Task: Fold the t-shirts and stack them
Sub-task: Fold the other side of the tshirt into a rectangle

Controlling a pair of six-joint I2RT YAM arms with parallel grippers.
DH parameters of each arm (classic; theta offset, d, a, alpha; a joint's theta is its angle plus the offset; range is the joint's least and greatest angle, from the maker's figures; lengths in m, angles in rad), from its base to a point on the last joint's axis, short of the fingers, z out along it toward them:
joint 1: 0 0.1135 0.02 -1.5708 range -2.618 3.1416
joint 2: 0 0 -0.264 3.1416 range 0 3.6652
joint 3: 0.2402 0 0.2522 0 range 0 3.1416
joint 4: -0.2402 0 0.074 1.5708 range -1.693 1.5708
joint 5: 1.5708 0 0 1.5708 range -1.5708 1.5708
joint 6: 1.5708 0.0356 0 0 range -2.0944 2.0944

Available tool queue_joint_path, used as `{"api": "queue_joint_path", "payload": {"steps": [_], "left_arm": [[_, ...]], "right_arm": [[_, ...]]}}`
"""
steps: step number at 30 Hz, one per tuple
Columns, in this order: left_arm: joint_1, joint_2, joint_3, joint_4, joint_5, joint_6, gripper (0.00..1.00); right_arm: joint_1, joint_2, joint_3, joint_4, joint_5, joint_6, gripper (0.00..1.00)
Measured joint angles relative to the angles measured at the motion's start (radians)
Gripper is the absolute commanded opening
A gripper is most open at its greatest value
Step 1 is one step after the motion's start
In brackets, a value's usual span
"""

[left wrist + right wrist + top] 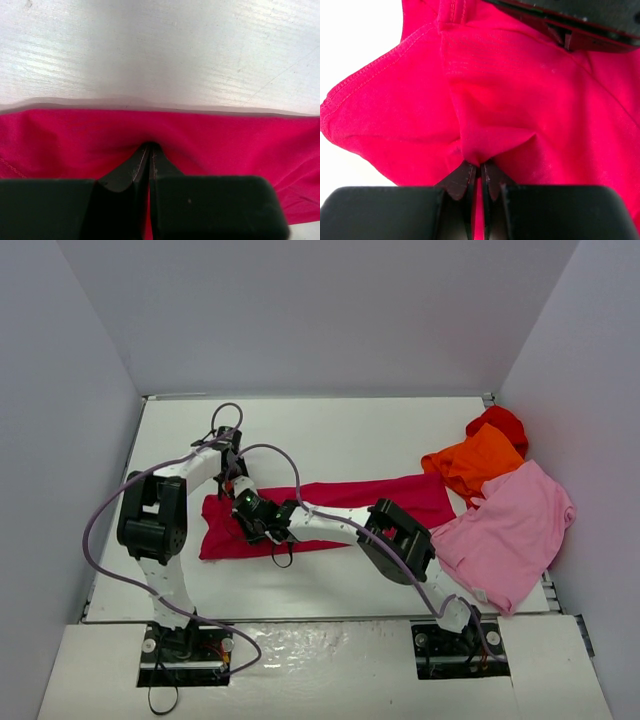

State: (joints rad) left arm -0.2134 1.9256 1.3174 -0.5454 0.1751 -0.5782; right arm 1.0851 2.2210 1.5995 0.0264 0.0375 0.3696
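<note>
The crimson t-shirt (340, 502) lies as a long folded strip across the middle of the table. My left gripper (236, 480) is shut on its far edge near the left end; in the left wrist view the cloth (210, 145) puckers at the closed tips (149, 147). My right gripper (262, 522) reaches across from the right and is shut on the same shirt's near part, a pinched fold of cloth (485, 100) gathered at its tips (479, 167). The orange t-shirt (470, 462), light pink t-shirt (510, 530) and bright red t-shirt (500, 423) lie heaped at the right.
White walls (90, 390) close in the table on three sides. A purple cable (110, 510) loops off the left arm. The right arm's black joint (395, 538) hangs over the crimson shirt's right half.
</note>
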Motion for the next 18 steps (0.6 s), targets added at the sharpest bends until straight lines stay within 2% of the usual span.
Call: {"api": "queue_joint_path", "payload": {"steps": [18], "left_arm": [[-0.017, 0.141, 0.231, -0.146, -0.011, 0.030, 0.00]], "right_arm": [[0.017, -0.110, -0.136, -0.008, -0.088, 0.024, 0.00]]}}
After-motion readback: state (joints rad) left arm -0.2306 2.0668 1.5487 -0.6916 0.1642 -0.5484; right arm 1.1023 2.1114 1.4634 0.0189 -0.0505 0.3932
